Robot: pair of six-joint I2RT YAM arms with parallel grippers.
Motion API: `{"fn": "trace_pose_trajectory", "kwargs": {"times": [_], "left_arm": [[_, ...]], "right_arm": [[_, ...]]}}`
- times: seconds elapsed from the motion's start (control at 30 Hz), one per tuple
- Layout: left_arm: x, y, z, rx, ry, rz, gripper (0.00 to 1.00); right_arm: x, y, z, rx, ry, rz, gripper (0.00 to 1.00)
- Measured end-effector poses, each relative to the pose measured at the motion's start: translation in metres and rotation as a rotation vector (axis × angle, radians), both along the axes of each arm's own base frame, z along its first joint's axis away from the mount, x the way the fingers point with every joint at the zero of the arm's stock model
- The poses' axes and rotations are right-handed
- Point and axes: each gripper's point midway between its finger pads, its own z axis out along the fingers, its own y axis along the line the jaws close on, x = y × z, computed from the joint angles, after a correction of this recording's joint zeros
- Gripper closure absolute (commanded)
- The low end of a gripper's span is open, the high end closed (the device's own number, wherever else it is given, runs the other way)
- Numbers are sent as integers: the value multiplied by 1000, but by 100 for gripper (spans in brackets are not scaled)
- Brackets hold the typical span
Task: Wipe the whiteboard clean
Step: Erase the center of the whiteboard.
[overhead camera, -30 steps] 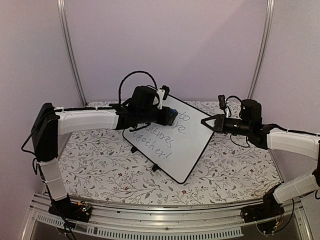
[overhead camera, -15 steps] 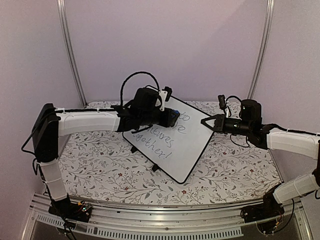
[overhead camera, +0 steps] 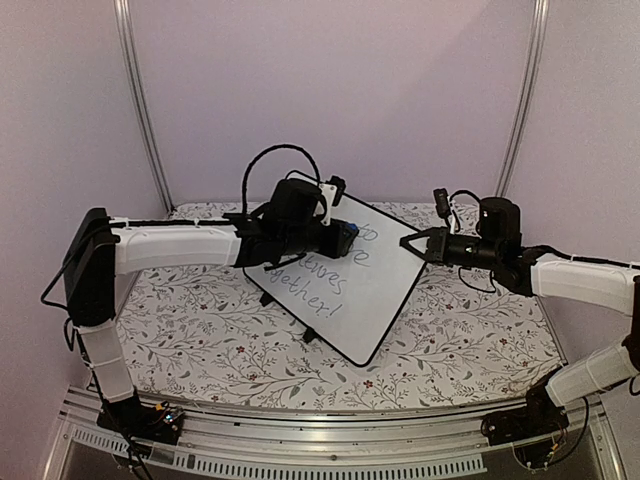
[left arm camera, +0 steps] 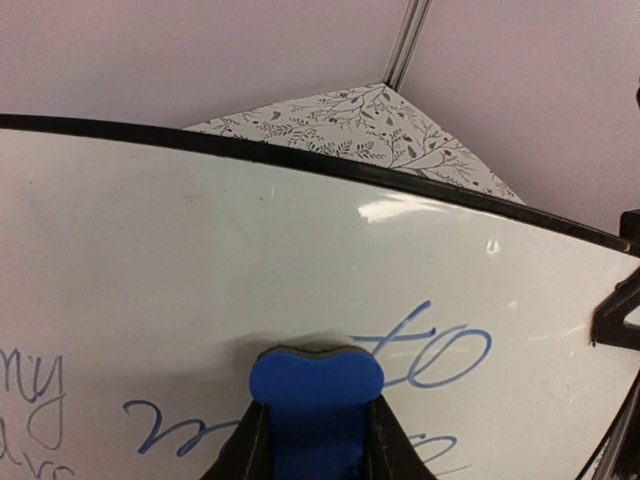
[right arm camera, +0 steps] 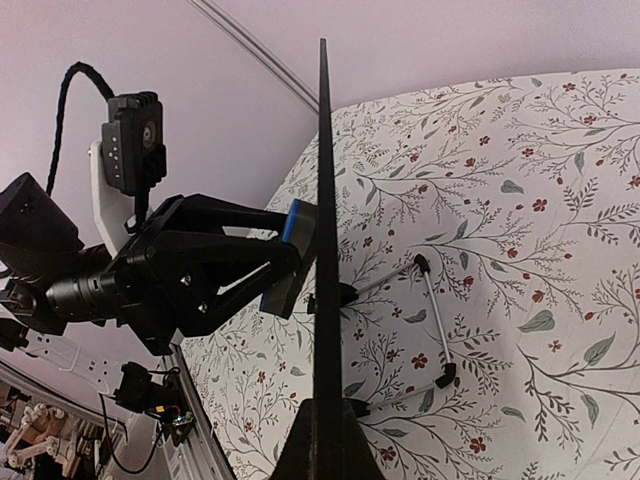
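Note:
The whiteboard [overhead camera: 375, 290] stands tilted on its feet mid-table, white with a thin black frame and blue-grey handwriting. My left gripper [overhead camera: 345, 236] is shut on a small blue eraser [left arm camera: 315, 385] and holds it tilted to the board [left arm camera: 200, 260] just left of the word "to"; handwriting still stands on the board around the eraser. My right gripper [overhead camera: 418, 244] is shut on the board's right edge, seen edge-on in the right wrist view [right arm camera: 323, 200], where the eraser [right arm camera: 290, 260] shows tilted to the board's face.
The table has a floral-patterned cloth [overhead camera: 200, 330]. The board's wire stand [right arm camera: 430, 330] rests on the cloth behind it. Metal frame posts [overhead camera: 140, 100] stand at the back corners before the lilac wall.
My left gripper with the eraser has slid a little to the right along the board's upper part. The right gripper and the board have stayed in place.

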Motion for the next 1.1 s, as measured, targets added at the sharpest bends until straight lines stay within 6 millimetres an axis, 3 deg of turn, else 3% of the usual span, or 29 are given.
{"fn": "trace_pose_trajectory", "kwargs": {"times": [0.43, 0.63, 0.8, 1.1], "left_arm": [[8, -14, 15, 24, -20, -20, 100], [3, -10, 11, -3, -22, -20, 100], [-12, 0, -7, 0, 15, -27, 100], [-14, 0, -8, -3, 22, -26, 100]], "right_arm": [[1, 1, -1, 2, 5, -4, 100], [0, 2, 0, 2, -1, 0, 100], [0, 3, 0, 2, -5, 1, 100], [0, 3, 0, 2, -6, 2, 100]]}}
